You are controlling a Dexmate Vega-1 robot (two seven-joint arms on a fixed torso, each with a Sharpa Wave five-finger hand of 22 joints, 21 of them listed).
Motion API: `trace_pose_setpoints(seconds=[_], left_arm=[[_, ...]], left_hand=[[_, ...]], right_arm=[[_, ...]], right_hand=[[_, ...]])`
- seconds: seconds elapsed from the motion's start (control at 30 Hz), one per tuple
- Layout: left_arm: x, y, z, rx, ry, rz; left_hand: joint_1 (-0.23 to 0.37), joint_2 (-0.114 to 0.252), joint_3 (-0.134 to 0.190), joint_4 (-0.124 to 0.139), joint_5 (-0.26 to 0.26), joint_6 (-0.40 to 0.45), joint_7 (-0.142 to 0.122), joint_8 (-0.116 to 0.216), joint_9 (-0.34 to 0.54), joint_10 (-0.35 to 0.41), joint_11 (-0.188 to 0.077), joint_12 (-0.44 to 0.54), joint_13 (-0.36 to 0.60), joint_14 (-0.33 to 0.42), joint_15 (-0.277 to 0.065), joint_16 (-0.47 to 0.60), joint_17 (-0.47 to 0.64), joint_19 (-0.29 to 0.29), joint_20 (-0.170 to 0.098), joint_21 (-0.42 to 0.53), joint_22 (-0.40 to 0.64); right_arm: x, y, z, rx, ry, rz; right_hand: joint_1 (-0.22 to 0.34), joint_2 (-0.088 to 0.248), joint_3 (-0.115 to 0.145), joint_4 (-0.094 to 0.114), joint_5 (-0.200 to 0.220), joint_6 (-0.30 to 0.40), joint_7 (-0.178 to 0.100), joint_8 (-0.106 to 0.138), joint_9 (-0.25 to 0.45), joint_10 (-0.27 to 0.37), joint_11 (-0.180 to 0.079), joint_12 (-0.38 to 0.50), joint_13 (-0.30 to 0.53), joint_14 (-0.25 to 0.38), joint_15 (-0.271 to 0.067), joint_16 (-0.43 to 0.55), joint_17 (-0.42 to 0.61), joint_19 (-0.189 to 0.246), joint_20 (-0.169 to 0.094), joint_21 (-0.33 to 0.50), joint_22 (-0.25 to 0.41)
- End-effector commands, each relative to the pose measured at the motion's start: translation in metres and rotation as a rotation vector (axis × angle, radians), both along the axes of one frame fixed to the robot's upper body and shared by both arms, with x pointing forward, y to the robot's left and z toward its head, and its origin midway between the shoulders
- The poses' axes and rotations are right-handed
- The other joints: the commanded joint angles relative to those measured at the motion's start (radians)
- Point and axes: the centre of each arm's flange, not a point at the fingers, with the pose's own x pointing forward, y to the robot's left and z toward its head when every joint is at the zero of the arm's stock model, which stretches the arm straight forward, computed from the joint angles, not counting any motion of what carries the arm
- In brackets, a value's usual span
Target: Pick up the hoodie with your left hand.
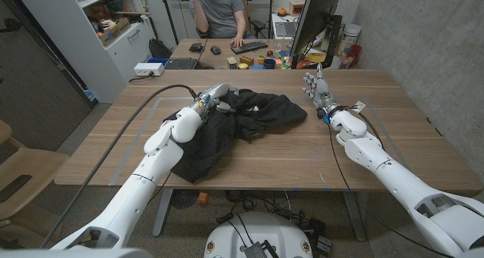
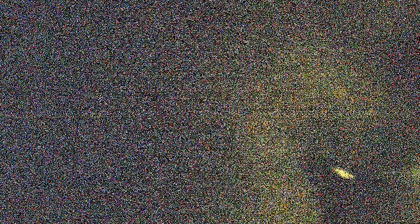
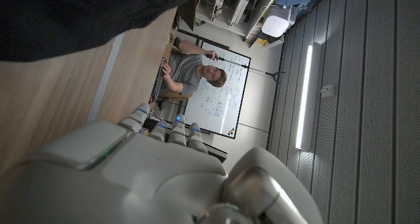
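A black hoodie (image 1: 234, 125) lies crumpled across the middle of the wooden table (image 1: 287, 160). My left hand (image 1: 215, 101) sits on the hoodie's far left part, its fingers reaching into the folds, and they grip it. The left wrist view is dark and grainy. My right hand (image 1: 318, 88) stands to the right of the hoodie, apart from it, with fingers spread and holding nothing. In the right wrist view the palm of the right hand (image 3: 131, 171) shows, with the hoodie (image 3: 79, 14) dark on the table (image 3: 65, 92) beyond it.
Behind the table stands a second desk with a monitor (image 1: 314, 16), a keyboard (image 1: 249, 48), a laptop (image 1: 181, 62) and several small colourful objects (image 1: 268, 60). A person (image 1: 223, 12) sits there. A white shelf (image 1: 106, 23) stands at the far left.
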Motion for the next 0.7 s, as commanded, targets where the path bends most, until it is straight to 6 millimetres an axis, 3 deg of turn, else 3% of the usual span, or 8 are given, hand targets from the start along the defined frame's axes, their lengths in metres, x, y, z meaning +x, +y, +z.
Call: trace_pose_setpoints(seconds=[0.03, 0.37, 0.47, 0.7], left_arm=[[-0.052, 0.016, 0.109, -0.081, -0.264, 0.015], [-0.09, 0.016, 0.16, -0.081, -0.44, 0.022], [-0.099, 0.016, 0.174, -0.069, -0.475, 0.032], [-0.127, 0.016, 0.21, -0.031, -0.563, 0.043]], left_hand=[[0.119, 0.137, 0.026, 0.001, 0.01, -0.003, -0.002, 0.024, 0.003, 0.037, -0.021, 0.151, 0.029, 0.01, 0.0, -0.001, 0.003, 0.0, -0.079, 0.003, -0.003], [0.113, 0.13, 0.057, 0.0, 0.019, -0.011, -0.002, 0.045, 0.001, 0.045, -0.021, 0.152, 0.029, 0.015, 0.0, -0.001, 0.003, 0.003, -0.078, 0.01, 0.002], [0.104, 0.125, 0.076, 0.001, 0.021, -0.009, -0.002, 0.064, 0.005, 0.048, -0.021, 0.152, 0.029, 0.019, -0.001, -0.001, 0.003, 0.009, -0.079, 0.012, -0.009], [0.088, 0.115, 0.113, 0.002, 0.024, -0.019, -0.002, 0.072, -0.002, 0.052, -0.021, 0.152, 0.029, 0.022, -0.001, -0.002, 0.003, 0.008, -0.079, 0.016, -0.018]], right_arm=[[-0.001, 0.006, -0.005, 0.004, 0.004, 0.009], [0.001, 0.007, -0.008, 0.007, 0.013, 0.007], [0.002, 0.008, -0.007, 0.001, 0.015, 0.005], [0.005, 0.01, -0.004, -0.013, 0.016, 0.007]], right_hand=[[-0.003, 0.029, -0.004, 0.0, 0.002, -0.01, 0.0, 0.006, 0.003, 0.006, 0.004, 0.003, 0.006, -0.012, 0.001, 0.005, 0.006, -0.004, 0.007, 0.004, 0.004], [-0.002, 0.029, -0.004, 0.0, 0.003, -0.01, 0.0, 0.006, 0.003, 0.006, 0.003, 0.003, 0.006, -0.012, 0.001, 0.005, 0.006, -0.004, 0.007, 0.005, 0.004], [-0.002, 0.03, -0.004, 0.0, 0.003, -0.01, 0.0, 0.007, 0.003, 0.006, 0.003, 0.003, 0.006, -0.011, 0.001, 0.006, 0.006, -0.004, 0.006, 0.005, 0.004], [-0.002, 0.03, -0.003, 0.0, 0.002, -0.01, 0.001, 0.007, 0.003, 0.007, 0.005, 0.004, 0.006, -0.012, 0.002, 0.005, 0.006, -0.004, 0.007, 0.005, 0.004]])
